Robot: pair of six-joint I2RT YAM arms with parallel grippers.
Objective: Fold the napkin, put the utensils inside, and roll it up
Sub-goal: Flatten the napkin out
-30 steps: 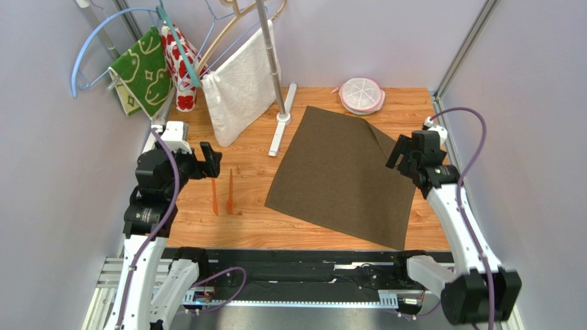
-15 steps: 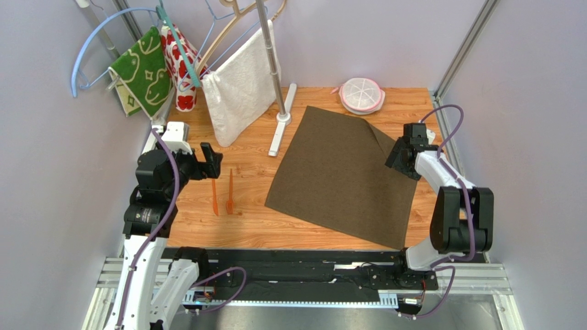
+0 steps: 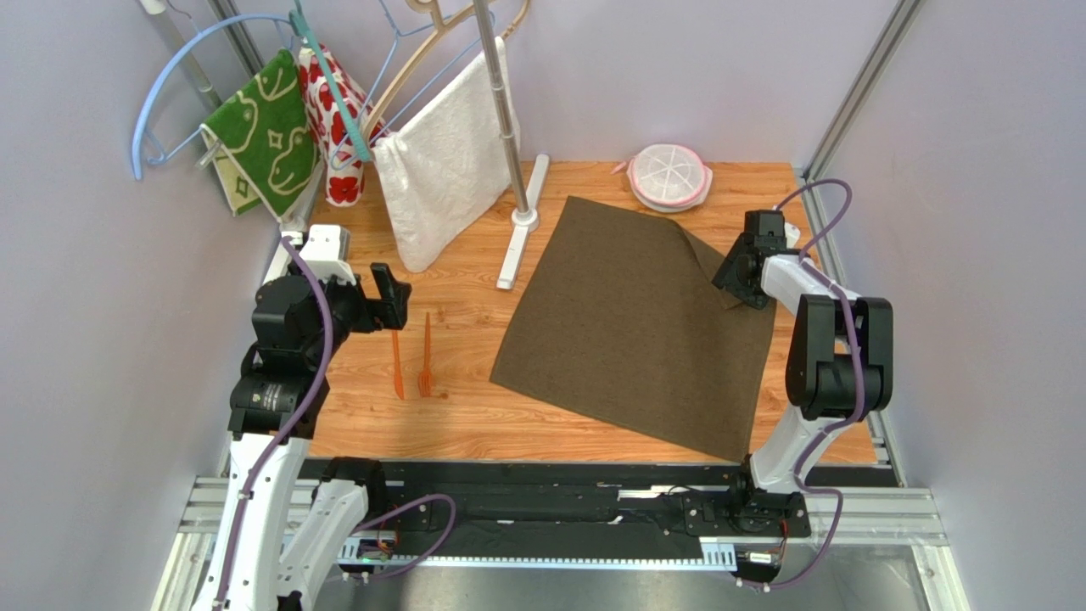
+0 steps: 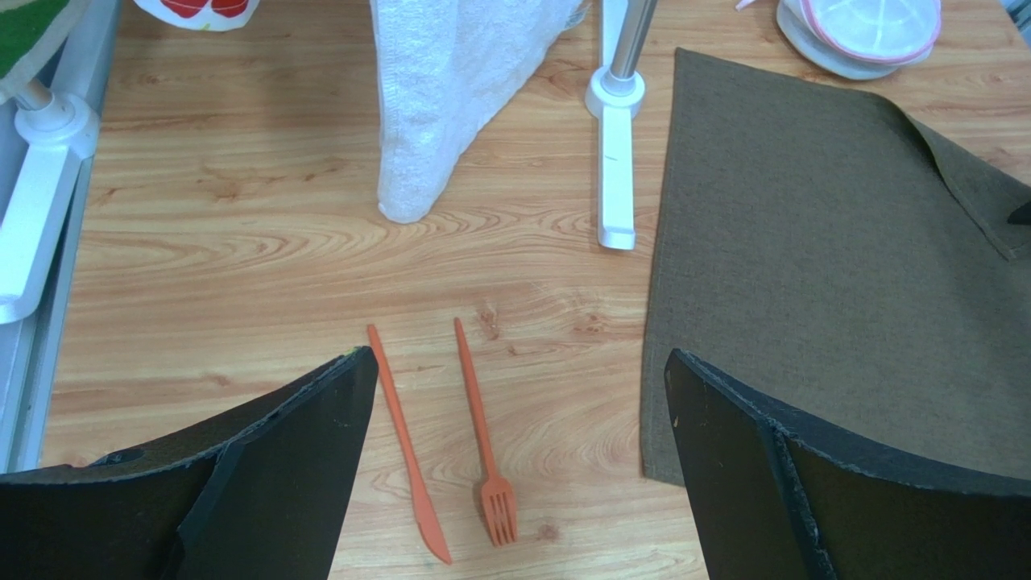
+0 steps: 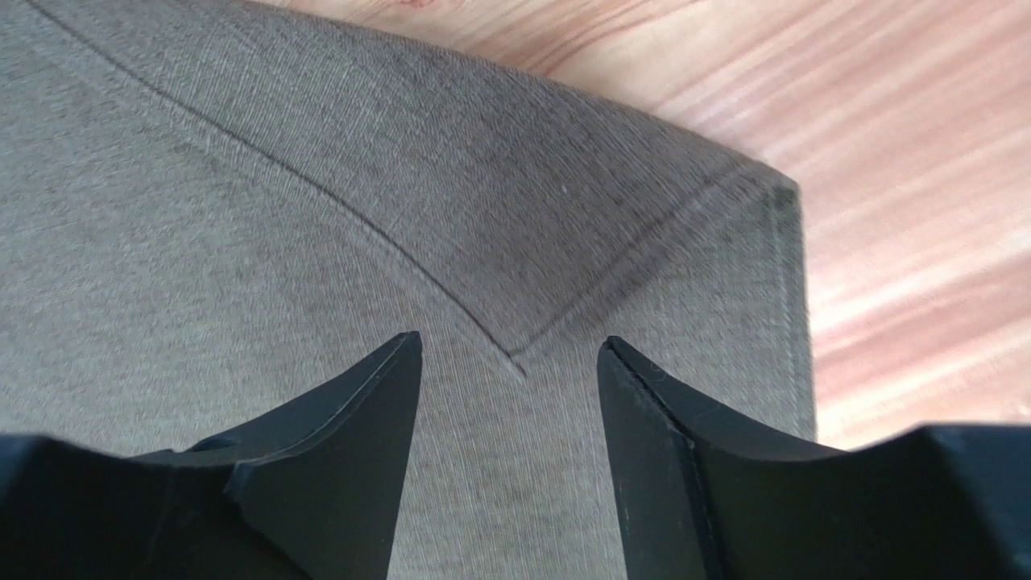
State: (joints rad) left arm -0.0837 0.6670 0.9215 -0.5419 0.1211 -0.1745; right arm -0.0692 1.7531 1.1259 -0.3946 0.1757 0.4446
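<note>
Your napkin (image 3: pixel 625 325) lies flat on the counter (image 3: pixel 446 427), just right of the white stand foot (image 3: pixel 520 245). It looks soft, light and floppy. Pinch its turned-over corner (image 5: pixel 581 242), at the back right, where your right pincer (image 5: pixel 508 353) hangs parted, holding nothing. Your left pincer (image 4: pixel 517 359) is spread wide and empty.

Bright even light, soft shadows; napkin (image 5: pixel 363 181) close-up slightly blurred.

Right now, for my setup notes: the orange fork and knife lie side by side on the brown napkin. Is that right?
No. The fork and knife do lie side by side, but on the bare wooden table, left of the napkin and apart from it, as the left wrist view shows.
</note>
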